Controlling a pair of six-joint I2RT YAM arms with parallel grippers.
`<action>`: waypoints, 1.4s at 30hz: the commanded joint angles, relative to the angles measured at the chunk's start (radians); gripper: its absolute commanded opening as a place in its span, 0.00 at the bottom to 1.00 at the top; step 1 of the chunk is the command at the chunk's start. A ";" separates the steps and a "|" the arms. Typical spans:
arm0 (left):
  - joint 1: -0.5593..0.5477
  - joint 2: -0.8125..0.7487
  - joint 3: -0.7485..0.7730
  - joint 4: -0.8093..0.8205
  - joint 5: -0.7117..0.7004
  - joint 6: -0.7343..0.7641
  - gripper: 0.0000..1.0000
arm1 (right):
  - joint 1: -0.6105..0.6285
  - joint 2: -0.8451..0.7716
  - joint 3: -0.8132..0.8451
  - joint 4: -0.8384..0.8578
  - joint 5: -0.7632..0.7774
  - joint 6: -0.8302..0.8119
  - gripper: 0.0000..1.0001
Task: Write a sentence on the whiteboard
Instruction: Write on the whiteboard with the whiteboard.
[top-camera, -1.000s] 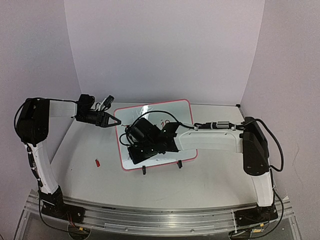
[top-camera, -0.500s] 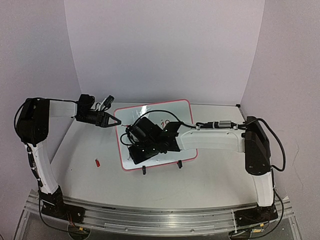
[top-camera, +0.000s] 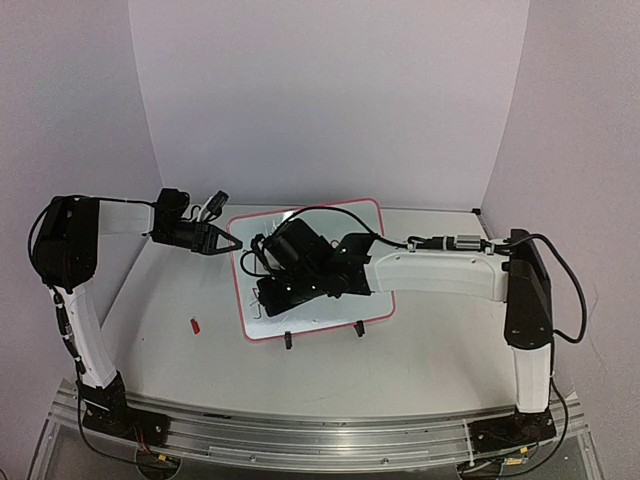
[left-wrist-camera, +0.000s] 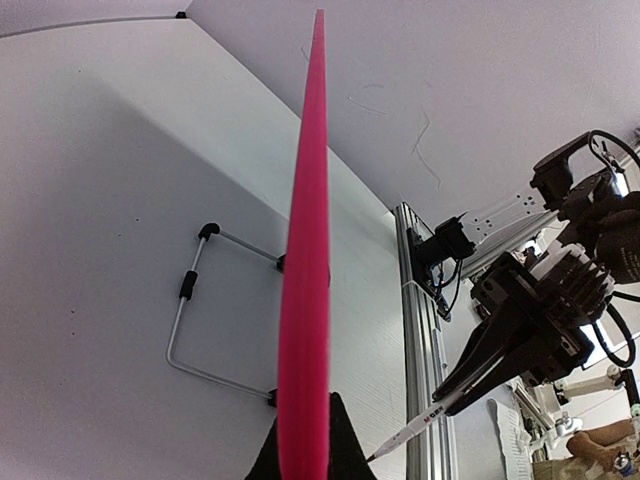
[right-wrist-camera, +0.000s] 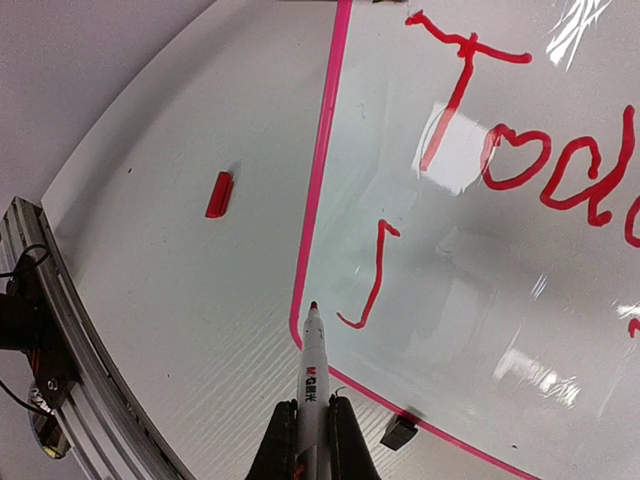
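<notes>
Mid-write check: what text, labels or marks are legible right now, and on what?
"Toda": red handwriting on the whiteboard, cut off at the edge of the right wrist view.
Hooked red stroke below it: no readable letter yet.
Red print on the marker: too blurred to read.

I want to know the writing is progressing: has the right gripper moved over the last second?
Yes. In the top view the right gripper, holding the marker, has shifted slightly up and away from the whiteboard's black clip feet.
</notes>
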 joint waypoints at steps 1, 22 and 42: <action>-0.037 0.025 0.001 -0.018 -0.096 0.085 0.00 | -0.002 0.023 0.051 0.019 0.063 -0.033 0.00; -0.037 0.031 0.004 -0.022 -0.102 0.085 0.00 | -0.003 0.080 0.092 0.008 0.093 -0.059 0.00; -0.036 0.029 0.001 -0.022 -0.102 0.088 0.00 | -0.010 0.074 0.061 -0.019 0.189 -0.064 0.00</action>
